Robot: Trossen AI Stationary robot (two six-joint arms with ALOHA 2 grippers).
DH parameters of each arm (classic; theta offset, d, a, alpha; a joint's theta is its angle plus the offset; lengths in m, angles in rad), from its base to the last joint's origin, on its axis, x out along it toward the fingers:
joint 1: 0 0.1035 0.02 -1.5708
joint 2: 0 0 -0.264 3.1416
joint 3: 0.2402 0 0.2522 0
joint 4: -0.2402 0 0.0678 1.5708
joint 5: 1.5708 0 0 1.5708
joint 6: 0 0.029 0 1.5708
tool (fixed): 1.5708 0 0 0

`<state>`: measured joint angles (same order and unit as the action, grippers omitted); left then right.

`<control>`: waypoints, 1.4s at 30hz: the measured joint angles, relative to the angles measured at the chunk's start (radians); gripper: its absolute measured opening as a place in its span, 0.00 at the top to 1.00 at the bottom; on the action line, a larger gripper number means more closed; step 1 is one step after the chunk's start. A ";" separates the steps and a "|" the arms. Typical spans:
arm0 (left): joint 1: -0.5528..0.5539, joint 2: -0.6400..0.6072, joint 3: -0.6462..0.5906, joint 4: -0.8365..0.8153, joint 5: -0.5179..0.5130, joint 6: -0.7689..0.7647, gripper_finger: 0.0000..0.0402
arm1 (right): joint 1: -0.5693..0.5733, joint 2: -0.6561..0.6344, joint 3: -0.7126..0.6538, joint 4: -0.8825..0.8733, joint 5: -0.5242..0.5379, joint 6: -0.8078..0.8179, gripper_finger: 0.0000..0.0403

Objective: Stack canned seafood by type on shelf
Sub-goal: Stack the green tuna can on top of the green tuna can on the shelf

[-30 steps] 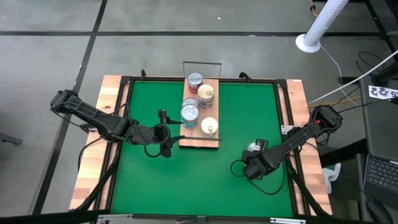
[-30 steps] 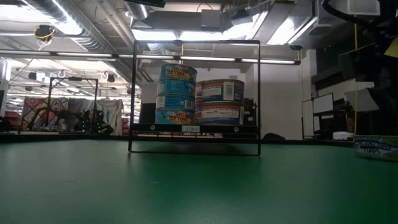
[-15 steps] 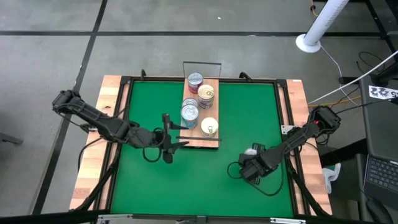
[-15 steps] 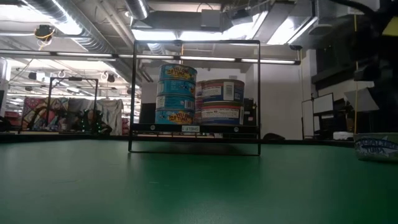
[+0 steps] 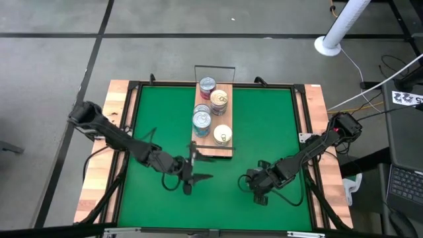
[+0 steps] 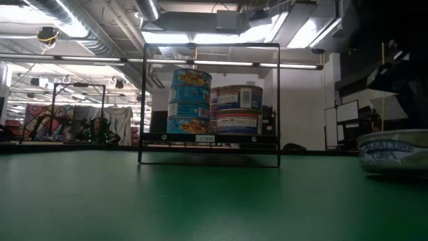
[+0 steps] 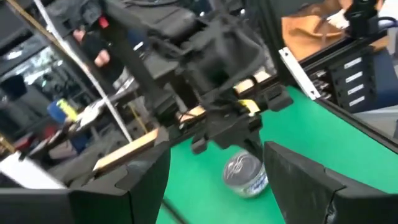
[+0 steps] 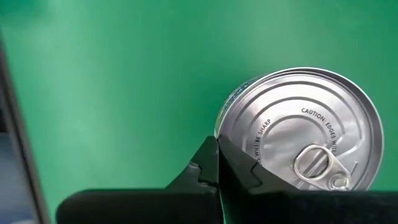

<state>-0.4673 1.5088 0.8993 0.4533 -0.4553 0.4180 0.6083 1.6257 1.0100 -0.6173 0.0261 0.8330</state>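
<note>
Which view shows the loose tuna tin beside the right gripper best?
The right wrist view: the tin is large at the right of the frame, silver lid and pull tab sharp, the shut right gripper against its side. The low view catches its labelled side at the edge. The left wrist view shows it small. In the high view the arm hides it.

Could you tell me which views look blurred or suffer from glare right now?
Left wrist view: heavily blurred, the tin and the right hand above it smeared. Low view: bright ceiling lights, the stacked tins dim against them. Right wrist view: sharp, lid lettering readable. High view: evenly lit.
</note>
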 joint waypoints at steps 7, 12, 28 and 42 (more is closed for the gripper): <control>-0.008 0.214 0.000 0.259 0.053 0.083 0.37 | 0.000 -0.001 0.000 0.094 0.005 0.000 1.00; -0.008 0.367 0.047 0.319 0.083 0.169 0.37 | 0.000 -0.002 0.000 0.134 0.006 0.000 1.00; 0.005 0.699 0.416 0.106 0.091 0.396 0.37 | -0.035 -0.003 0.002 0.181 0.018 0.002 1.00; 0.037 0.711 0.438 0.036 0.054 0.366 0.37 | -0.088 -0.003 0.002 0.195 -0.014 0.006 1.00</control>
<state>-0.4305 2.2196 1.3376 0.4896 -0.4015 0.7841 0.5205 1.6226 1.0116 -0.4220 0.0126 0.8386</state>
